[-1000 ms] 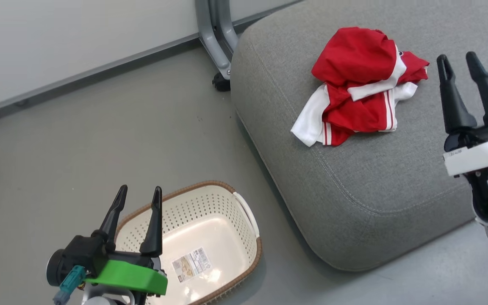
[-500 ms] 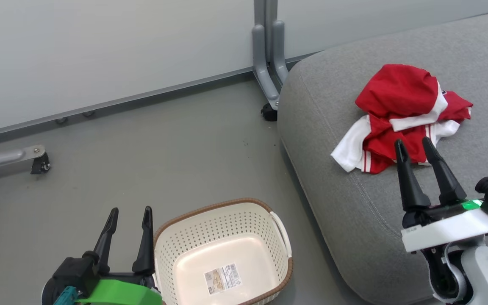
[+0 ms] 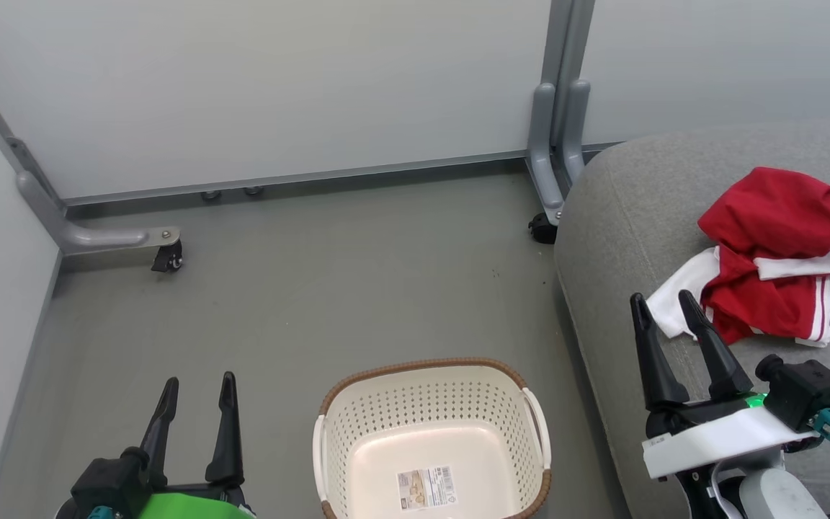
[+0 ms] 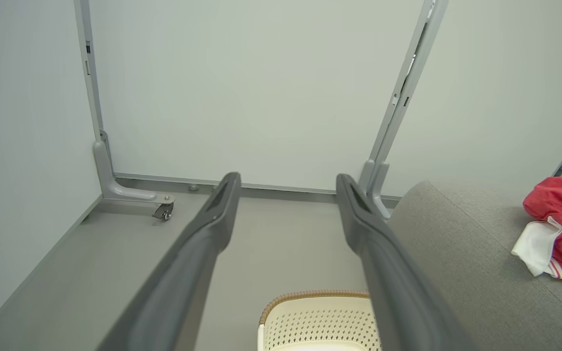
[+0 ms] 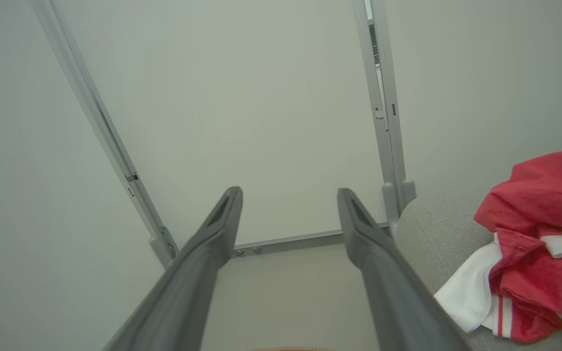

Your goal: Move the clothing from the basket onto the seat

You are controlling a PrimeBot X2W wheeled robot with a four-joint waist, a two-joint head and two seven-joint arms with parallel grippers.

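You see the clothing on the seat, right of the basket; left gripper and right gripper gape empty.

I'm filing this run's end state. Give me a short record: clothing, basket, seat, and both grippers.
clothing: red and white heap lying on the seat
seat: grey cushion, to the right of the basket
basket: upright on the floor, no clothing inside, label on its bottom
left gripper: open, holding nothing, to the left of the basket
right gripper: open, holding nothing, near the clothing's white edge
task: not done
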